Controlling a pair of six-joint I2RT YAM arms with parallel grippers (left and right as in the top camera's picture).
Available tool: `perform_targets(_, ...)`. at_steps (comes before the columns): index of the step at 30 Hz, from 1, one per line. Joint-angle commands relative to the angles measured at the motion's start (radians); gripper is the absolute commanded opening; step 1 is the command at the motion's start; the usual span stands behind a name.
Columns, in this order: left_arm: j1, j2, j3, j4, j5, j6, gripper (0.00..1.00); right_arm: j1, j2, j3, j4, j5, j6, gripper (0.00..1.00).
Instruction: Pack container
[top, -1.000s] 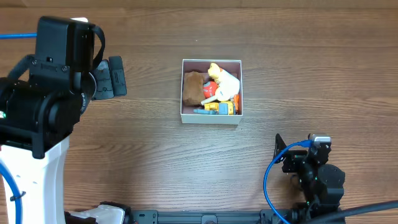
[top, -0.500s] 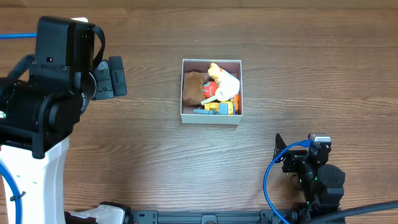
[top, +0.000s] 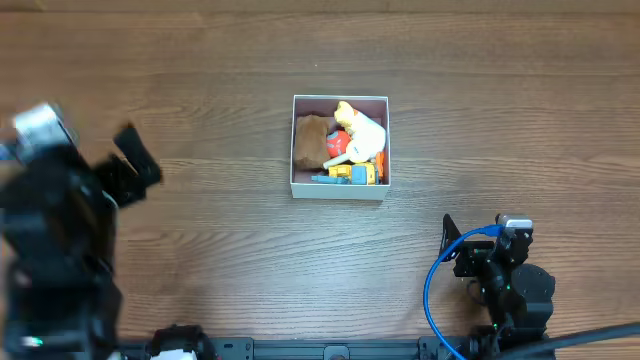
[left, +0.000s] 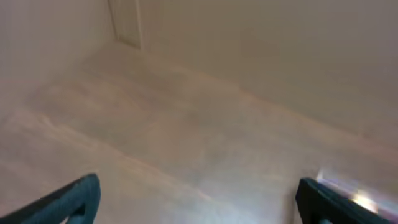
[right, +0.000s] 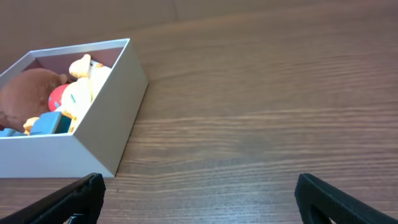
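The container (top: 339, 189) is a square white box in the middle of the table, also in the right wrist view (right: 99, 134). It holds several small toys: a brown one (top: 311, 141), a yellow-white one (top: 362, 130), a red one and blue-orange ones. My left gripper (top: 135, 160) is blurred at the far left, well away from the container; in its wrist view (left: 199, 205) the fingers are wide apart and empty. My right gripper (top: 450, 240) rests at the lower right, open and empty, its fingers spread over bare wood (right: 199, 202).
The left arm's body (top: 55, 260) fills the lower left corner. A blue cable (top: 432, 290) loops beside the right arm base (top: 515, 290). The left wrist view shows the blurred table and a corner of the container.
The left arm has swung down and left, away from the table's middle, and is motion-blurred. The container, the toys and the right arm have not moved.
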Motion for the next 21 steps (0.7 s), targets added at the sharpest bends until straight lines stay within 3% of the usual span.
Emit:
perform_targets(1,0.011,-0.189,-0.36,0.153,0.053,0.025,1.0,-0.003,-0.011,-0.009,0.003,0.006,0.0,1.0)
perform_targets(8,0.083,-0.546,-0.832,0.384,0.053,0.065,1.0,-0.003,-0.011,-0.009,0.003,0.006,0.0,1.0)
perform_targets(14,0.102,-0.746,-1.03,0.512,0.055,0.064,1.0,-0.003,-0.011,-0.009,0.003,0.006,0.0,1.0)
perform_targets(21,0.103,-0.801,-1.161,0.728,0.047,0.066,1.0,-0.003,-0.011,-0.009,0.003,0.006,0.0,1.0)
